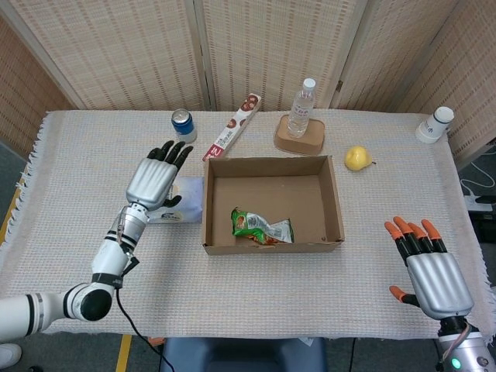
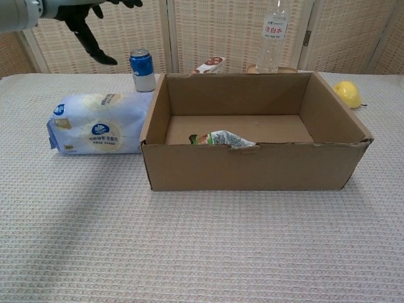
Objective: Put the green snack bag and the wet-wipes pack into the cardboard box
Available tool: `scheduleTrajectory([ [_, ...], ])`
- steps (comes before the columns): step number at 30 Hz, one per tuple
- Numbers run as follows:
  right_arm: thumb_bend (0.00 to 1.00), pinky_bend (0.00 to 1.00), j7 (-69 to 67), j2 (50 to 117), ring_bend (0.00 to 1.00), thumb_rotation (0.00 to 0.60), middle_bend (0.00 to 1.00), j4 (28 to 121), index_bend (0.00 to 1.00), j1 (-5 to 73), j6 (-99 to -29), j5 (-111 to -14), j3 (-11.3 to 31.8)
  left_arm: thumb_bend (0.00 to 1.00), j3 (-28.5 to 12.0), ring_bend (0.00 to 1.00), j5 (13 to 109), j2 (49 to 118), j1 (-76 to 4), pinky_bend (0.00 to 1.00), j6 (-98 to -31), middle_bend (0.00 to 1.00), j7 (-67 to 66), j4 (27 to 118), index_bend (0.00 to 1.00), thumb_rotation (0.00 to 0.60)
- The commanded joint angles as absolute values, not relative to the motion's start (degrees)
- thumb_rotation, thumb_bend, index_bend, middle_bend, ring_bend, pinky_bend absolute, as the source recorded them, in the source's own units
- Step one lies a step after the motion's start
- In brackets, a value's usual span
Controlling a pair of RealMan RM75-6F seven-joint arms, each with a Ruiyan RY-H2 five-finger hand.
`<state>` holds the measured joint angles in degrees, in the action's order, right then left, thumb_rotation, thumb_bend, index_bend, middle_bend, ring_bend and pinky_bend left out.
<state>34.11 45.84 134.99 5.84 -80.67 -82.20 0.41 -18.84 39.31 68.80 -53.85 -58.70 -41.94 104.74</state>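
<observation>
Green snack bag (image 1: pixel 262 225) lies inside the cardboard box (image 1: pixel 335 208).
Left robot hand (image 1: pixel 157 180) hovers spread wide, empty, over the wet-wipes pack (image 2: pixel 100 124) beside the box; right robot hand (image 1: pixel 431 267) spread wide.

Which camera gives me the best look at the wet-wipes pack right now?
The chest view: the wet-wipes pack lies fully visible left of the cardboard box. In the head view the left hand hovers over it, hiding most of the pack.
</observation>
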Motion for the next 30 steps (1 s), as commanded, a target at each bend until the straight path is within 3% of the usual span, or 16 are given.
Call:
scheduleTrajectory([
  [1, 0.02, 0.0, 34.8, 46.3, 0.0, 0.6, 0.03, 135.0, 0.06, 6.0, -80.5, -81.7, 0.4, 0.2, -16.4, 0.0, 34.5, 63.1, -52.5, 0.16, -50.3, 0.0, -37.7, 107.8, 0.0, 0.6],
  [4, 0.02, 0.0, 35.4, 46.6, 0.0, 0.6, 0.03, 135.0, 0.06, 6.2, -80.4, -81.2, 0.5, 0.2, -15.3, 0.0, 34.5, 62.7, -53.0, 0.14, -47.6, 0.0, -35.9, 106.5, 0.0, 0.6],
  [12, 0.02, 0.0, 36.2, 47.1, 0.0, 0.6, 0.03, 135.0, 0.06, 6.6, -80.4, -79.4, 0.8, 0.2, -10.8, 0.0, 39.7, 69.0, -54.2, 0.13, -48.1, 0.0, -35.1, 98.4, 0.0, 0.6],
  [30, 0.02, 0.0, 38.1, 47.7, 0.0, 0.6, 0.03, 135.0, 0.06, 8.2, -80.1, -74.1, 1.6, 0.2, -6.8, 0.0, 35.2, 76.0, -57.3, 0.08, -42.6, 0.0, -31.9, 81.3, 0.0, 0.6],
])
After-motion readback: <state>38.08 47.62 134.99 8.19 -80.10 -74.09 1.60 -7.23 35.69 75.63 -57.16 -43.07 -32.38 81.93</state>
